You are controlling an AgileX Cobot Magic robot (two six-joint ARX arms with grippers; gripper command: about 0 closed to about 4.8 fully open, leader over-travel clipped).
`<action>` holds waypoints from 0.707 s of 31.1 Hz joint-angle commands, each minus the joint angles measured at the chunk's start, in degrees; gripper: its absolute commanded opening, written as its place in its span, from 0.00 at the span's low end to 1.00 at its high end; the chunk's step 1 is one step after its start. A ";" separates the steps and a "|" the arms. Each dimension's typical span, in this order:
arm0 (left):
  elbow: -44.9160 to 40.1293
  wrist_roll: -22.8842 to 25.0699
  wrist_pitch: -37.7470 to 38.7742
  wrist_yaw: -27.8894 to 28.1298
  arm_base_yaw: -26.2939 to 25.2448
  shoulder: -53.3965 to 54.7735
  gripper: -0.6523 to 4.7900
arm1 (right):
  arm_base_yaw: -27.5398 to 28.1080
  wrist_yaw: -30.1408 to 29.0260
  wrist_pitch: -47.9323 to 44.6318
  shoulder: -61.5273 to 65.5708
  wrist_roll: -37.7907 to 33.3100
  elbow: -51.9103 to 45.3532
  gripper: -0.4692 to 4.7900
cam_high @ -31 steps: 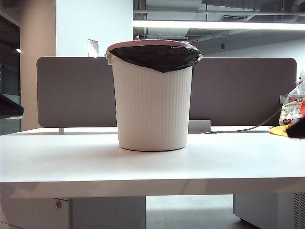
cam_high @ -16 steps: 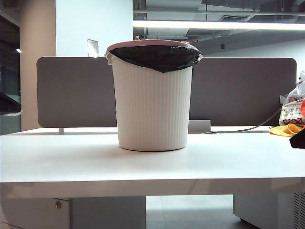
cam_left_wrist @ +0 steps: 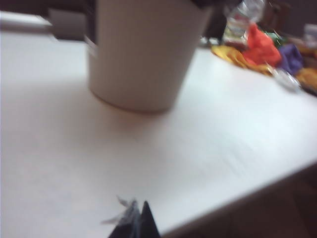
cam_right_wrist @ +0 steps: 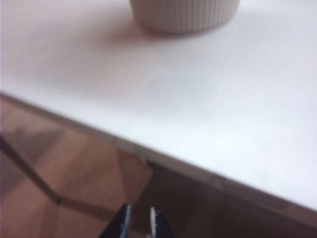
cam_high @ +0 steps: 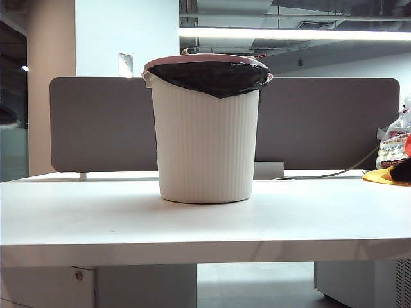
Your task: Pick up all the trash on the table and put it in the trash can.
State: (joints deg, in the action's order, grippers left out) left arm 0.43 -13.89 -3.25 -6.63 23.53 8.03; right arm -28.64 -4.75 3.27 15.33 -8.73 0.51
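The white table stretched across the exterior view with the white ribbed trash can standing upright at its middle, black liner folded over the pinkish rim; no paper wad showed on the tabletop. Beside the near table edge, the left gripper had its fingertips nearly closed on a small pale item. The right gripper hung off the edge over the floor, tips slightly apart and empty.

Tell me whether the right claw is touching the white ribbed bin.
Apart. The right wrist view shows the right claw out past the white table's edge, bare tabletop between it and the white ribbed plastic bin.
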 commanded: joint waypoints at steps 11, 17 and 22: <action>-0.02 -0.02 -1.42 -1.55 -24.09 -7.85 0.11 | 11.39 0.17 -2.86 -15.12 -0.07 -0.22 0.21; -0.02 -0.04 -1.49 -1.11 -32.37 -7.85 0.11 | 15.12 -0.09 -3.04 -15.17 -0.07 -0.22 0.21; -0.02 -0.02 -1.53 -0.98 -34.64 -7.85 0.11 | 20.37 -0.04 -3.10 -15.17 -0.07 -0.22 0.21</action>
State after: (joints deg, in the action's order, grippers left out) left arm 0.43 -13.98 -3.97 -7.70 -11.22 0.16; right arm -9.28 -4.73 1.06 0.16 -8.71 0.51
